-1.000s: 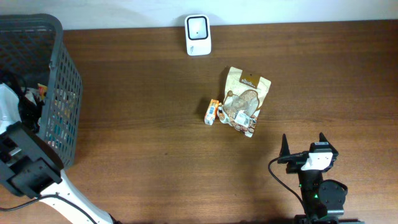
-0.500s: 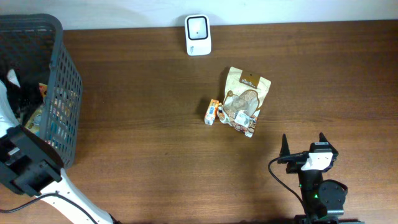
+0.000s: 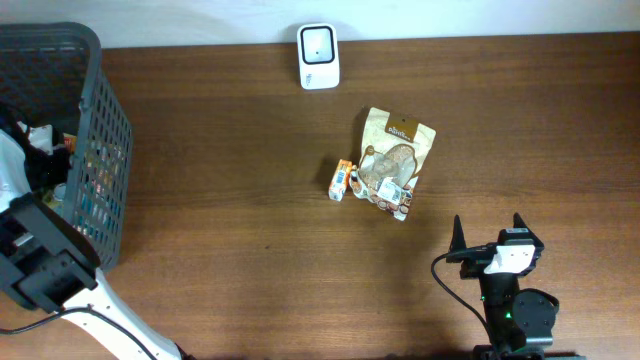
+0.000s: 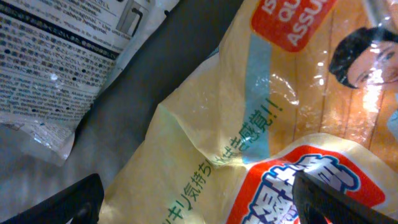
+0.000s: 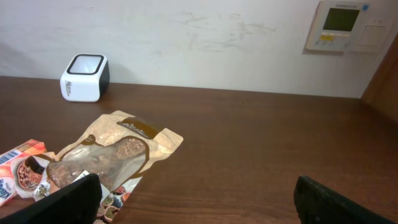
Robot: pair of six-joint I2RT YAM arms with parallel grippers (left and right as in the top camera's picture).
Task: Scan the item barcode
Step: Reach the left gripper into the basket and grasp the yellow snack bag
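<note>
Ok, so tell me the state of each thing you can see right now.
scanner: upright at the far edge of the table.
pouch: lying flat on the table.
small box: lying beside the pouch, touching it.
basket: upright, packets inside.
yellow packet: crinkled, in the basket.
left pincer: open, over the yellow packet.
right pincer: open, empty.
</note>
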